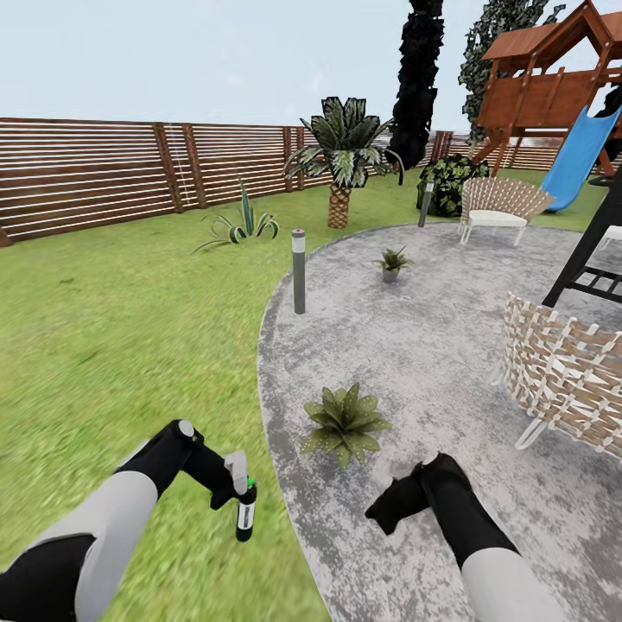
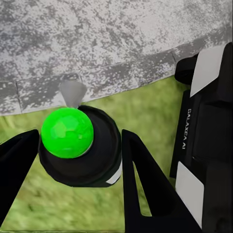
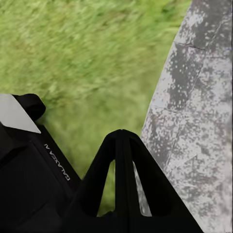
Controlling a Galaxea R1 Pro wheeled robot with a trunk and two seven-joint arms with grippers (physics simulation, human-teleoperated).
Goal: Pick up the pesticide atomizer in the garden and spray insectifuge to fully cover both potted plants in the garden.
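The pesticide atomizer (image 1: 245, 517) hangs upright over the grass at the patio's edge, with my left gripper (image 1: 233, 485) shut on its top. In the left wrist view the atomizer (image 2: 80, 145) shows a bright green cap and a grey nozzle, clamped between both fingers (image 2: 141, 184). One potted plant (image 1: 345, 422), a rosette of pointed leaves, stands on the patio just ahead and right of the atomizer. The other potted plant (image 1: 393, 263) sits farther back in a little grey pot. My right gripper (image 1: 375, 515) hovers low over the patio, its fingers (image 3: 121, 170) pressed together and empty.
A grey bollard lamp (image 1: 299, 271) stands at the patio's left rim, another (image 1: 424, 204) farther back. Wicker chairs (image 1: 566, 371) (image 1: 498, 204) line the right side. A striped agave (image 1: 243, 226), a palm (image 1: 343, 157), the slatted fence (image 1: 95, 173) and a blue slide (image 1: 575, 161) lie beyond.
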